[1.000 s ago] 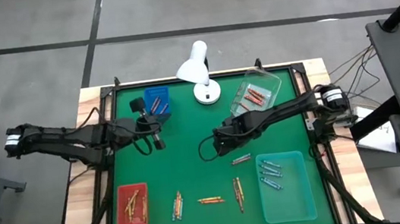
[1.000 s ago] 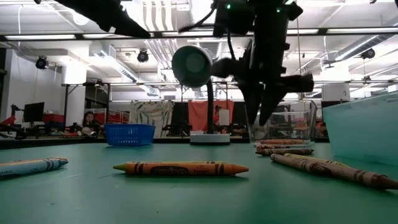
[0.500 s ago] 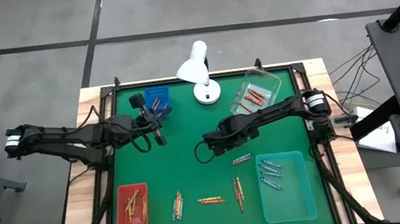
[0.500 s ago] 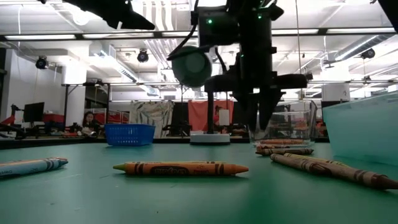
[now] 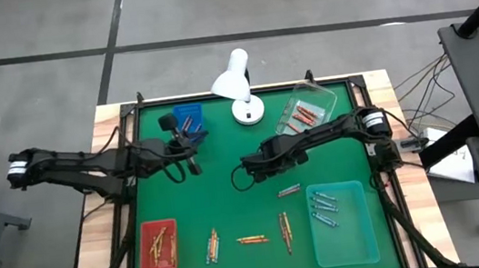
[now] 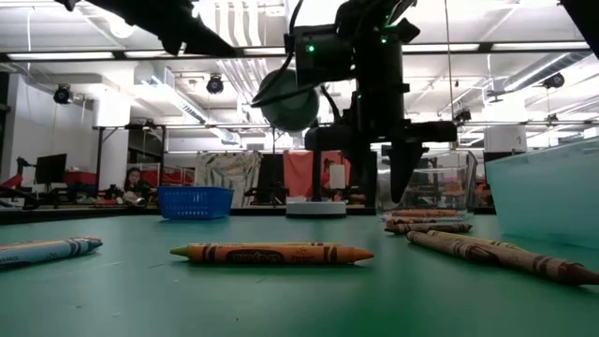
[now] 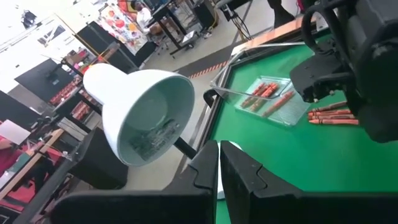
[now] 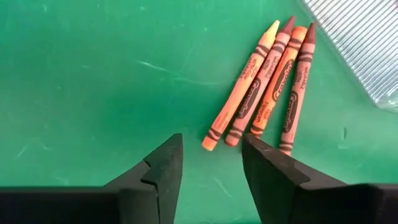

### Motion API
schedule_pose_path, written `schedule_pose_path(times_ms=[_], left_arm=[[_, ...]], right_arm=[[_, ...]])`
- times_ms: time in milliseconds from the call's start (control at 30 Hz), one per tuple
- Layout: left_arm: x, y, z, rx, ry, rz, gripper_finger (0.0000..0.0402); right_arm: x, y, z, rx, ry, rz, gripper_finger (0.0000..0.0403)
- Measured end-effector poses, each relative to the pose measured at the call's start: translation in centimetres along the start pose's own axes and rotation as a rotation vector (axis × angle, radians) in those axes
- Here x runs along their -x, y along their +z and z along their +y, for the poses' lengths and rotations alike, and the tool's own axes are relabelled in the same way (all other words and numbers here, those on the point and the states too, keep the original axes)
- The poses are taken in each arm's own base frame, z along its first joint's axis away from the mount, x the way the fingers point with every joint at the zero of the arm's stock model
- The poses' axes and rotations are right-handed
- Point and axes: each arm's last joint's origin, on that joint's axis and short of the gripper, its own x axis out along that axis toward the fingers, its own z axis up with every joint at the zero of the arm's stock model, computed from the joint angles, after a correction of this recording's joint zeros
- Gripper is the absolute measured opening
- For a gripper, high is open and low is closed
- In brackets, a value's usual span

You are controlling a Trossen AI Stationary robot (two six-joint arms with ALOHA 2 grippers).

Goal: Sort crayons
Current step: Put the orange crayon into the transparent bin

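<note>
Since the earlier frame, right jaws [image 8: 211,171] spread wide, empty, above four orange-brown wax crayons [image 8: 264,87] on the green counter [image 5: 230,208]; pickup likely next. Left jaws [image 7: 219,163] clenched, waiting.

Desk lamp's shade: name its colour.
White; the desk lamp shows best in the high view.

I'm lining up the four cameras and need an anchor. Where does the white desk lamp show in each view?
High view: the white lamp stands at the table's far edge, near the middle.
Low view: its round head shows top centre, facing the camera.
Left wrist view: its shade shows large and close.
Right wrist view: not in it.
Shared landmark: the clear tray holding red crayons, beside the lamp; also in the low and left wrist views.
</note>
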Motion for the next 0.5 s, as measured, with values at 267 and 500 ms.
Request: schedule_pose_path(times_ms=[267, 500], left_arm=[[-0.3, -0.1, -0.3, -0.007, -0.006, 0.013, 0.0], [-0.3, -0.1, -0.3, -0.006, -0.005, 0.012, 0.0]], right_arm=[[-0.6, 0.8, 0.0, -0.026, 0.02, -0.041, 0.0158], [-1.2, 1.1, -0.3, -0.05, 0.011, -0.055, 0.015]])
